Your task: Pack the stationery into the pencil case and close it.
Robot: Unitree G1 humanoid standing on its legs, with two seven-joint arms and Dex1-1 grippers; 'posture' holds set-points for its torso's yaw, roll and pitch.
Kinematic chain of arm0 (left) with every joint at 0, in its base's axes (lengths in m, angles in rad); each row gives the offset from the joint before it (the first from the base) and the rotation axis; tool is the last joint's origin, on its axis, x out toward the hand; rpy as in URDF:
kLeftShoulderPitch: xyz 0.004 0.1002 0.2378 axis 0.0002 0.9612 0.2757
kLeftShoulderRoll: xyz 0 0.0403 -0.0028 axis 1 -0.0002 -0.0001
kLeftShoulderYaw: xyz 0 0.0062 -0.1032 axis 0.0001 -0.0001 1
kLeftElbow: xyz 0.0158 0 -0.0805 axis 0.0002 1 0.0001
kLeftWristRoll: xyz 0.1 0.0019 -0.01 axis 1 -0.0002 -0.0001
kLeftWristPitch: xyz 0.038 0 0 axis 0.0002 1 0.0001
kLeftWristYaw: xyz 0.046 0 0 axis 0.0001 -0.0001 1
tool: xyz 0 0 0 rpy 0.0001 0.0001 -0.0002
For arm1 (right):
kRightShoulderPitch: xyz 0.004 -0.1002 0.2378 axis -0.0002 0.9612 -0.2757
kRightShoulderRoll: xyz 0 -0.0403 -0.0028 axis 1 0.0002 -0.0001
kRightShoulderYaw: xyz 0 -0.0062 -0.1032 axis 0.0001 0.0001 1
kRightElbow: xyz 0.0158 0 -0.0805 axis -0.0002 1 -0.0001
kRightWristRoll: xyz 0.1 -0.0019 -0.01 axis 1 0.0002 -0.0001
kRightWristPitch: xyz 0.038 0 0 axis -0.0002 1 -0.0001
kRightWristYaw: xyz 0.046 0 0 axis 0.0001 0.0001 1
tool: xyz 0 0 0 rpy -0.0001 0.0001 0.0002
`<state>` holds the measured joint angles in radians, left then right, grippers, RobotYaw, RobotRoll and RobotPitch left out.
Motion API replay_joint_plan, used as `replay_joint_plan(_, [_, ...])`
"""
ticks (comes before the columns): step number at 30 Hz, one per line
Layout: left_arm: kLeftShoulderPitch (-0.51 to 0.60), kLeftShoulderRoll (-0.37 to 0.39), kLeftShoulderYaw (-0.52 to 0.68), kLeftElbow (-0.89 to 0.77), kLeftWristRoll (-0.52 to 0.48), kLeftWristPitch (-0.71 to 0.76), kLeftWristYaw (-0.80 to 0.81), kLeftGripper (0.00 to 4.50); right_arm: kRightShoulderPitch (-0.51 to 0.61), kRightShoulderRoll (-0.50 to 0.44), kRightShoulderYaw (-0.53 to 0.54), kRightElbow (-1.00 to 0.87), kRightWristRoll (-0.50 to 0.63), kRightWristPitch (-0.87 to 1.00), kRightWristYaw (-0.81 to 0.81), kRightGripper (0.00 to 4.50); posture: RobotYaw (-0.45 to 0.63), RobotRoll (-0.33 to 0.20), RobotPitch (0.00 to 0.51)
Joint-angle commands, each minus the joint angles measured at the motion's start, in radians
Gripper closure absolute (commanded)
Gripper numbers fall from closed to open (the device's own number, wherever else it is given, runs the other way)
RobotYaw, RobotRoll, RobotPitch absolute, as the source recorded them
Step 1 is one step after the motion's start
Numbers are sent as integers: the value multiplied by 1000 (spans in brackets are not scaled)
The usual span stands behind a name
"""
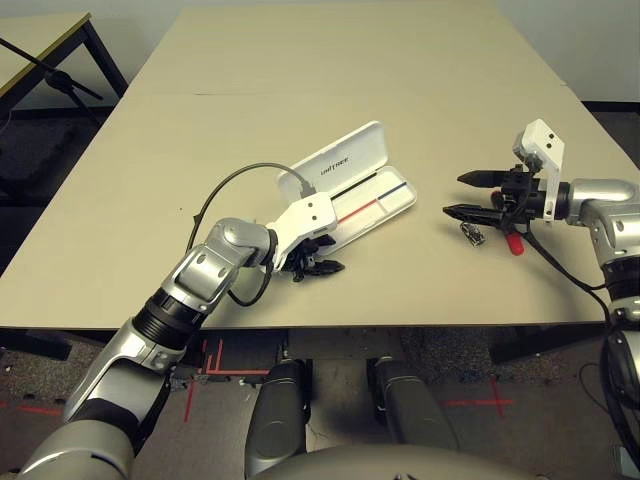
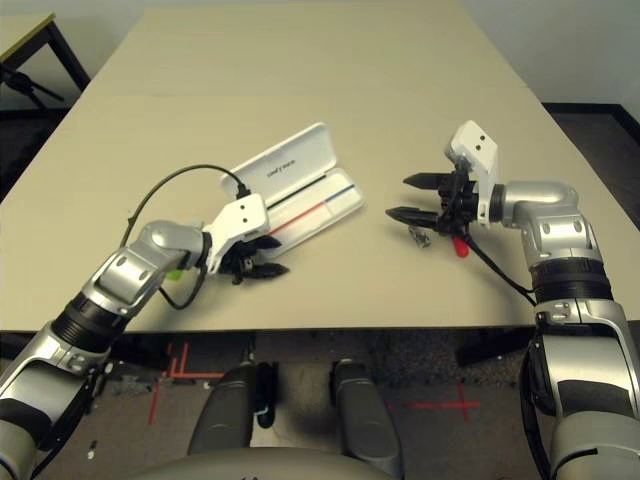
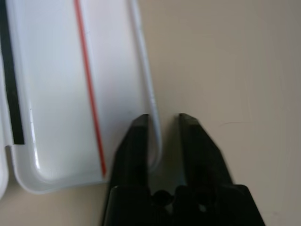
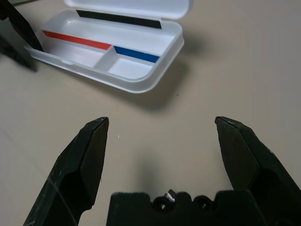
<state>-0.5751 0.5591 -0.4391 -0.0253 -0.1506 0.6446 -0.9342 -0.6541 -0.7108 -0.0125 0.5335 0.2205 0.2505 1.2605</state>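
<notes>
**Left fingers on the case wall, right arm over the clip and marker**

On your left, the left gripper (image 1: 318,266) sits at the near-left end of the open pencil case (image 1: 390,200). In the left wrist view its fingers (image 3: 136,141) straddle the thin front wall of the tray, one inside and one outside, still well apart but closing on that rim. Judged from this, you are about to steady the case. Keep the pinch light and level: the plastic wall is thin, so a hard squeeze or a twist could tip or skid the tray. A glimpse of green (image 2: 176,272) shows under the left forearm; I cannot tell whether it is the green stick.

The case lies mid-table, lid hinged back toward 11 o'clock, "UNITREE" lettering up, with a red and blue line along the empty tray.

Moving right, at 3 o'clock from the case and well apart from it, the right gripper (image 1: 480,196) hovers with its fingers spread wide and grasping nothing. Just beneath it on the table (image 1: 330,80) lie the silver clip (image 1: 472,235) and, just beside that at 3 o'clock, the red end of the marker (image 1: 514,244).

Nothing is packed yet. When you go for the marker, come straight down with the fingers across its barrel, clear of the clip.
</notes>
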Motion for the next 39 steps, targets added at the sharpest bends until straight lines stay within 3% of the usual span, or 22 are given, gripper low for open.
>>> replay_joint_plan(1, [-11, 11, -12, 38, 26, 10, -26, 4484, 21, -2, -6, -27, 10, 3, -6, 0, -3, 0, 128])
replay_joint_plan(8, [-71, 61, -14, 34, 69, -24, -85, 4484, 49, 8, -3, -39, 12, -1, -15, 0, -1, 0, 135])
replay_joint_plan(12, [-97, 128, -48, 0, 115, -93, -165, 4484, 55, 18, 1, -28, 7, -12, -19, 0, 2, 0, 136])
replay_joint_plan(20, [-38, 217, -75, -86, 153, -188, -280, 4484, 58, 30, 7, -9, 0, -30, -21, 0, 11, 0, 143])
replay_joint_plan(39, [0, 203, -61, -75, 197, -226, -298, 4484, 50, 33, 18, 19, -16, -53, -10, 0, 22, 0, 158])
